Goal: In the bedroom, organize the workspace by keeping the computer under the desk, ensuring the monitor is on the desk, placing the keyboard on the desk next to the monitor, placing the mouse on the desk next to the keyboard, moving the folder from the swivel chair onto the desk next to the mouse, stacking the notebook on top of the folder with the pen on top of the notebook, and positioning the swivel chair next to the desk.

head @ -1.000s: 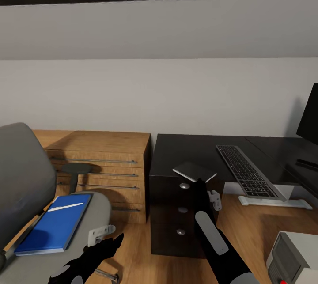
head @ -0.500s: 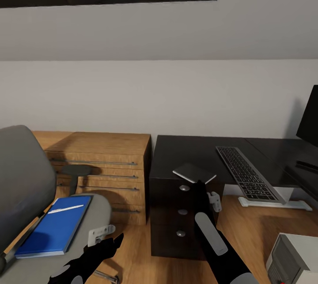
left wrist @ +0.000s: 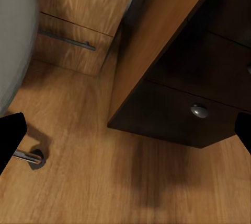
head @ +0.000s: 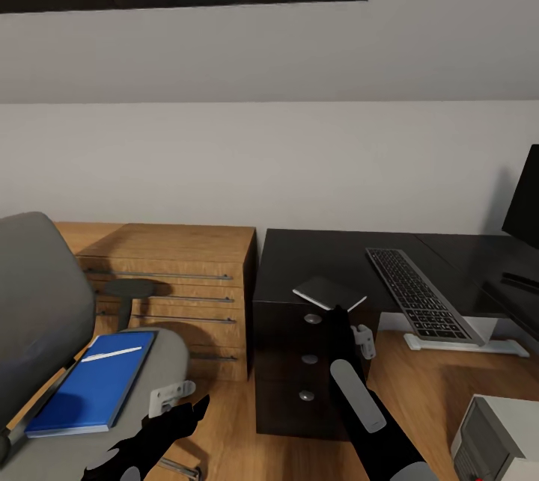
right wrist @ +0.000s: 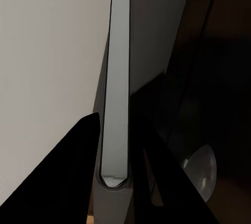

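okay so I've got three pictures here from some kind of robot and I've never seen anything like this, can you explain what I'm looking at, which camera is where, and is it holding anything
These are simulator renders from a wheeled robot with two arms. The large picture comes from its head camera, looking down over both arms. The other two come from cameras by each gripper.

The right gripper grips the edge of a thin grey notebook at the front edge of the black desk; its wrist view shows the notebook edge-on between the fingers. The left gripper hangs open over the floor, holding nothing.

A keyboard and monitor sit on the desk. A blue folder lies on the swivel chair.
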Available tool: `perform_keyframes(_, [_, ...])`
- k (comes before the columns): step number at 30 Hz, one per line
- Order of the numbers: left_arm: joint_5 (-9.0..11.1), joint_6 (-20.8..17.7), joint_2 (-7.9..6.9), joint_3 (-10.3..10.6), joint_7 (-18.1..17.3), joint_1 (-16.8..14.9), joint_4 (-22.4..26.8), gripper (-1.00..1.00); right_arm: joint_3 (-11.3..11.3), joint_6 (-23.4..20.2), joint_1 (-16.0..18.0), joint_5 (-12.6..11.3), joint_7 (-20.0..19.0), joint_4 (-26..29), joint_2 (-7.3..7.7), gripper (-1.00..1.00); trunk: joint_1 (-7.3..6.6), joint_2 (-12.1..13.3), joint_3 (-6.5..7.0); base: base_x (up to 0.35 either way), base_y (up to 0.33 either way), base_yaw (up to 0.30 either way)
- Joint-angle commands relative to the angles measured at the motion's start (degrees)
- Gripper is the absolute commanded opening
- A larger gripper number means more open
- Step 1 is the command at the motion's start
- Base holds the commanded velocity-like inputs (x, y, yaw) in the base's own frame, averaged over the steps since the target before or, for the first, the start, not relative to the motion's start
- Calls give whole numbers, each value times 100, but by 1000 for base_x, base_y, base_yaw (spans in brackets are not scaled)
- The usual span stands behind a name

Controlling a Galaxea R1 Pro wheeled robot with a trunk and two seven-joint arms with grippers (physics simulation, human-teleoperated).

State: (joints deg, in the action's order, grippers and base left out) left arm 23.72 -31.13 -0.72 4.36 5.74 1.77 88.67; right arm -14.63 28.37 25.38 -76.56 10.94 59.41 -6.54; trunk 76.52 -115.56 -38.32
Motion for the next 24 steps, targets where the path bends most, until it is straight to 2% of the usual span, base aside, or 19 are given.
perform_keyframes(1, [61,-16,-4,12,59,-1,10,100,-13,64,2,-167,12,-90,3,-100,0,-2,-5,0,0,0])
perform_keyframes(3, [62,-16,-1,12,59,-1,10,100,-13,64,2,-167,13,-89,3,-100,0,-2,-5,0,0,0])
perform_keyframes(8, [60,-16,1,12,59,-1,10,100,-13,64,2,-166,13,-92,3,-100,-110,199,84,0,0,0])
perform_keyframes(24, [62,-16,2,12,59,-1,10,100,-11,64,2,-158,2,-91,3,-100,-110,199,84,0,0,0])
